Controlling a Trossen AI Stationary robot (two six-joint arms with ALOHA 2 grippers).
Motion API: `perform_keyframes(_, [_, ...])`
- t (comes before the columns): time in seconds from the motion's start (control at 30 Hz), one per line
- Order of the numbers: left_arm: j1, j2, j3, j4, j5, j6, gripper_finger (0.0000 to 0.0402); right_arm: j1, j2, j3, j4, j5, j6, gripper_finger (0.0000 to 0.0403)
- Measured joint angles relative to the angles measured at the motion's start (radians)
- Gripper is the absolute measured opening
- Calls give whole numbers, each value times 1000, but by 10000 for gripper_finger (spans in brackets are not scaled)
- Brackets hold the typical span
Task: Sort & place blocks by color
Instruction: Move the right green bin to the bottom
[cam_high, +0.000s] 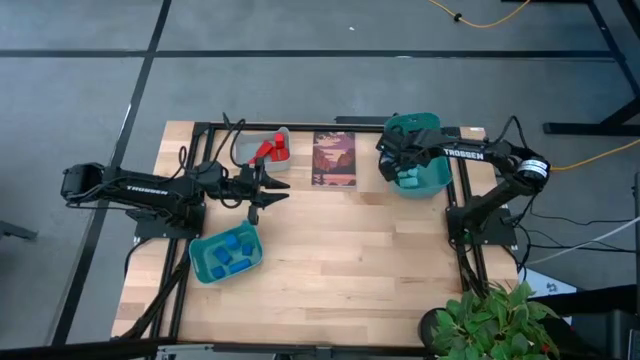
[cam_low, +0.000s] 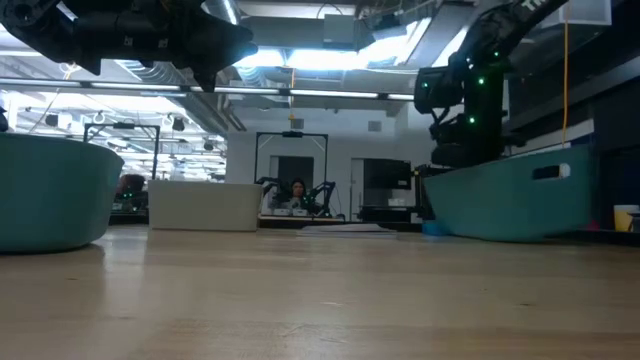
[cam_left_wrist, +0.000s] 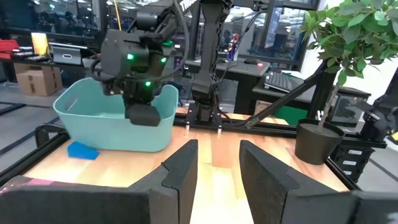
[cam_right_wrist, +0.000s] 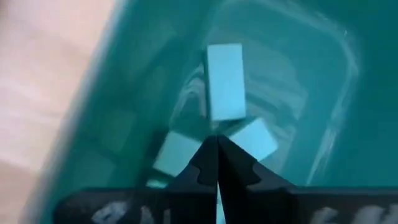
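The right end effector (cam_right_wrist: 217, 155), clenched and empty, hangs inside the teal bin (cam_high: 438, 180) at upper right, above cyan blocks (cam_right_wrist: 224, 81). The left end effector (cam_left_wrist: 217, 165) hovers released, left of centre.

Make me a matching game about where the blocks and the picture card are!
Things:
1. red blocks
2. dark blue blocks
3. light cyan blocks
4. picture card

Places:
A. in the right teal bin, under the right gripper
B. flat on the table
C. in the grey bin
D. in the left teal bin, near the open left gripper

Pairs: 1-C, 2-D, 3-A, 4-B
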Motion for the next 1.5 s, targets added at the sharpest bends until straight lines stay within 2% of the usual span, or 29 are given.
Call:
perform_keyframes(0.33, [0, 0, 0, 0, 0, -28, 111, 101, -54, 28, -30, -141, -28, 0])
perform_keyframes(0.7, [0, 0, 0, 0, 0, -53, 111, 213, -152, 28, -182, -212, 32, 0])
perform_keyframes(1.23, [0, 0, 0, 2, 1, -109, 111, 414, -158, 28, -172, -321, 87, 0])
perform_keyframes(1.5, [0, 0, 0, 2, 1, -109, 111, 554, -158, 28, -41, -381, 163, 0])
